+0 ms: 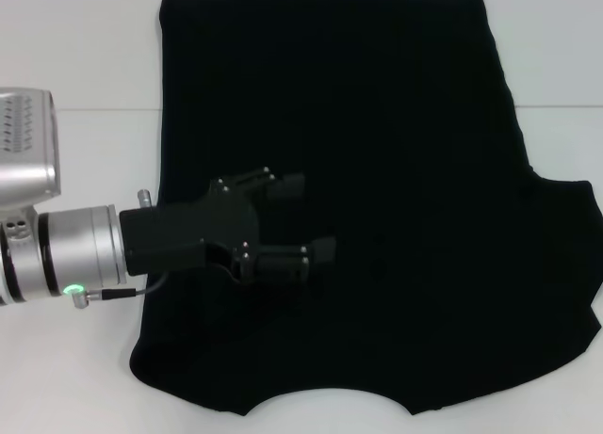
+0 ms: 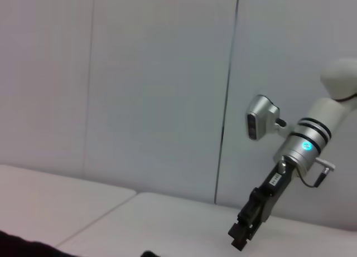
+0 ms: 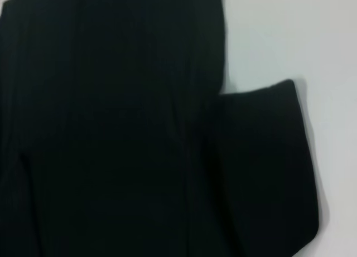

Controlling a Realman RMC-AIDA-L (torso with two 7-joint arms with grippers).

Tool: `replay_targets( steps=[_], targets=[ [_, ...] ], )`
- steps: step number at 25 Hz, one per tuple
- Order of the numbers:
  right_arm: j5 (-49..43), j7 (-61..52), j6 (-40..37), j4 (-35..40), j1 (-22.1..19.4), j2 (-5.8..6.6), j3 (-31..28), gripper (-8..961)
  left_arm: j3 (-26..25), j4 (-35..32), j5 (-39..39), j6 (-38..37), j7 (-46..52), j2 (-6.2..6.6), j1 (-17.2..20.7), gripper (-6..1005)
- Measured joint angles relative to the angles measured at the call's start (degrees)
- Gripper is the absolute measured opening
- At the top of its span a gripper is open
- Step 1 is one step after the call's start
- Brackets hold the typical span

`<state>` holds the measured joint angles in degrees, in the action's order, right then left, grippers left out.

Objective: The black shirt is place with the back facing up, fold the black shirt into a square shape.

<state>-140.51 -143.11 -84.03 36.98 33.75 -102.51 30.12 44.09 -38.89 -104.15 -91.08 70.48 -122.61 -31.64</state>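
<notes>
The black shirt (image 1: 377,189) lies flat on the white table (image 1: 85,57), plain side up, its neckline at the near edge. Its left side ends in a straight edge, and one short sleeve (image 1: 565,255) sticks out on the right. My left gripper (image 1: 306,219) hovers over the shirt's left half, open, with nothing between its fingers. The right wrist view looks down on the shirt body (image 3: 111,129) and that sleeve (image 3: 262,168). My right gripper (image 2: 244,234) appears only in the left wrist view, held off above the table.
Bare white table surface (image 1: 75,377) surrounds the shirt on the left and the right (image 1: 565,76). A pale wall (image 2: 139,90) stands behind the table.
</notes>
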Motion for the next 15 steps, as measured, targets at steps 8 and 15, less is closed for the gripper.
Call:
replay_targets(
  steps=[8,15],
  targets=[
    [-1.5,-0.2,5.5,-5.1,2.6,-0.46,3.0,816,1.0,0.1,-4.6,1.5,-0.5,0.00,-0.7,934],
    [-2.8,-0.9,6.0,-7.0,3.7,-0.61,3.2,789,2.3,0.0,-6.1,3.0,-0.4,0.00,-1.2,935]
  ],
)
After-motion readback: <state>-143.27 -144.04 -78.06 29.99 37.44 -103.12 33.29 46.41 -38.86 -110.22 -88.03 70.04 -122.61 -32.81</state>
